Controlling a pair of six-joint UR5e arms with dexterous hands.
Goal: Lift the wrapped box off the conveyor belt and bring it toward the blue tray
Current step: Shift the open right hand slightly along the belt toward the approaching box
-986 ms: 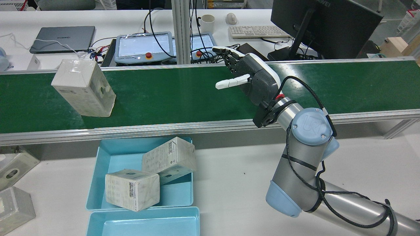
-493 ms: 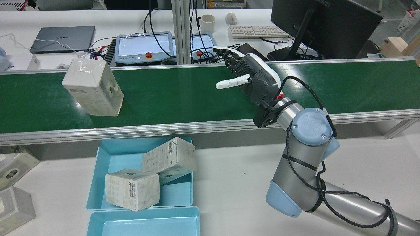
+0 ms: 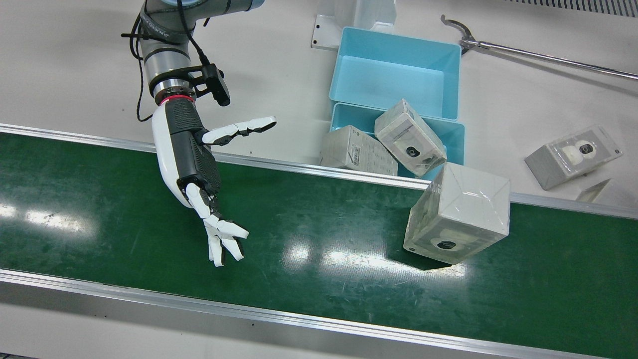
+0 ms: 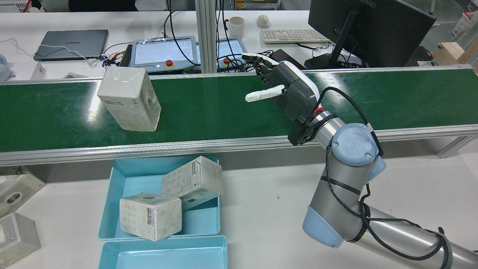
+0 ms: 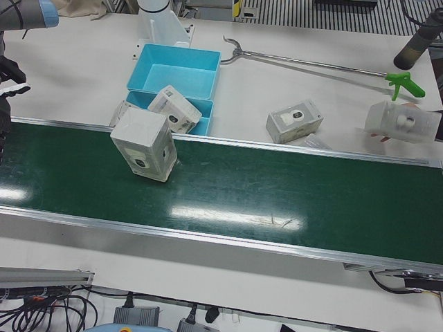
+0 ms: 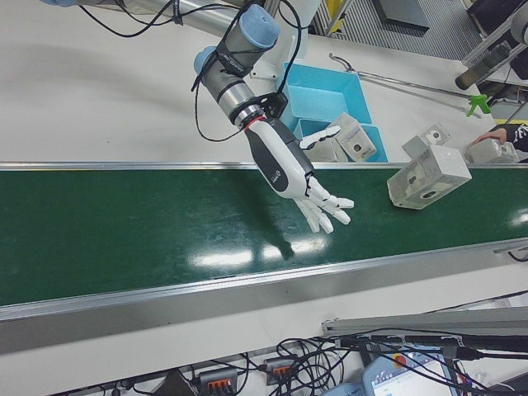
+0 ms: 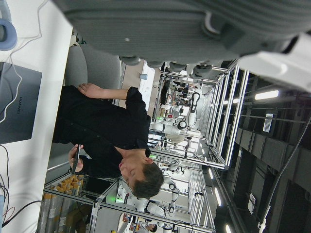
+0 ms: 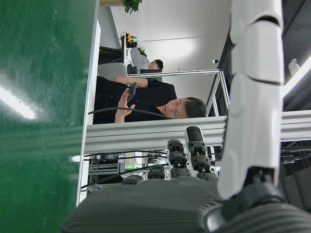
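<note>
Green belt surface (image 4: 224, 108) runs across the whole station, and the wrapped box (image 4: 129, 99) stands on it, tilted, toward the left end in the rear view. Clear film over the box catches the light; in the front view one face (image 3: 446, 243) shows a dark round mark. The box touches nothing but the conveyor.

Well to the box's right, the right hand (image 4: 283, 87) hangs above the belt with its palm turned toward the box. Its fingers (image 3: 222, 239) are spread apart and hold nothing, and the thumb juts out sideways, clear of the others. Belt shows between hand and box in the front view and the right-front view (image 6: 309, 194).

On the white desk (image 4: 269, 201) just near of the belt sits the blue tray (image 4: 112, 201), almost in line with the box on the conveyor. Two more wrapped boxes lie in it, one (image 4: 151, 216) flat and one (image 4: 192, 181) leaning on it. A second, empty blue tray (image 4: 164, 254) sits nearer still, touching the first.

The grey underside, fingertips and white thumb of the left hand (image 7: 194, 29) show at the top of its own camera view; whether its fingers are open or closed cannot be told.
</note>
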